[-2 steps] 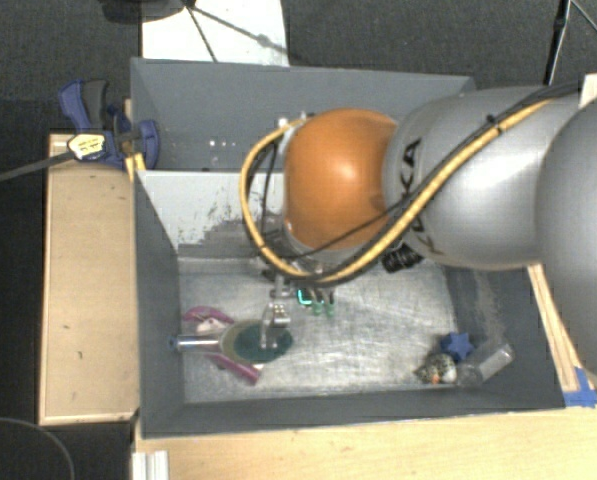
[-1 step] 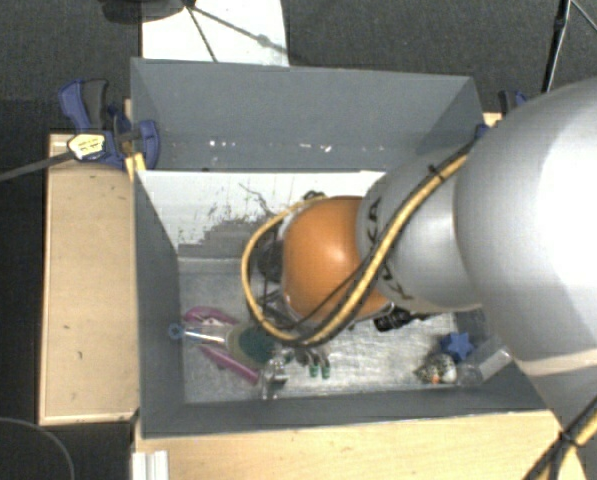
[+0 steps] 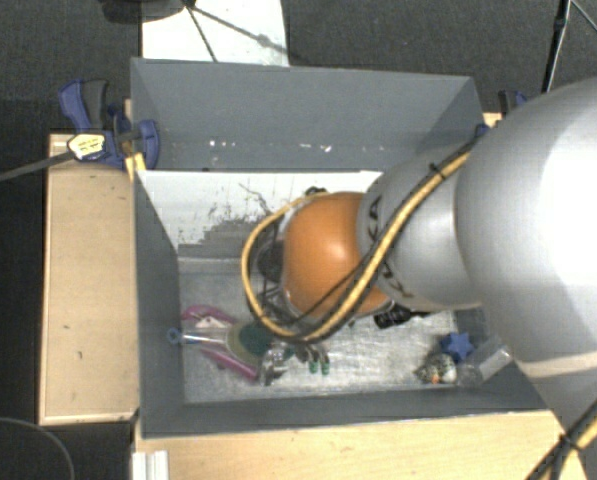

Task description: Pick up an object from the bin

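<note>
The gripper (image 3: 276, 366) hangs low over the near-left part of the bin (image 3: 158, 298), beneath the arm's orange cover (image 3: 323, 253); whether its jaws stand wide or narrow cannot be told. Just to its left lie one dark green round thing (image 3: 246, 340) and two pink strips (image 3: 210, 317), one farther and one nearer. Well apart, in the near-right corner, lie one blue piece (image 3: 459, 346) and one small mottled thing (image 3: 435, 372).
</note>
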Controlling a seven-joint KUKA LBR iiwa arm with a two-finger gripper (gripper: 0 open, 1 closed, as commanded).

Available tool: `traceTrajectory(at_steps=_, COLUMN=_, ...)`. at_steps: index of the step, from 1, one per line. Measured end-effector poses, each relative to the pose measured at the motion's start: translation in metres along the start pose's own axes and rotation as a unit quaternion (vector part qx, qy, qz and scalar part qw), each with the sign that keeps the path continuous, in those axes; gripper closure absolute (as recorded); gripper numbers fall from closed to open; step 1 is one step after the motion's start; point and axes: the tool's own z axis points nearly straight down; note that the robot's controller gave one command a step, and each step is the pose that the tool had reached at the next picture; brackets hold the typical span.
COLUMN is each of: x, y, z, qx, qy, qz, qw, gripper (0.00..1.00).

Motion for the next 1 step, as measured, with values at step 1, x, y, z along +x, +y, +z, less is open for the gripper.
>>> traceTrajectory(at_steps=1, x=-0.012, y=-0.0119, z=-0.1557, qx=0.0, qy=-0.0015, qz=-0.006, qw=1.0, gripper=1.0)
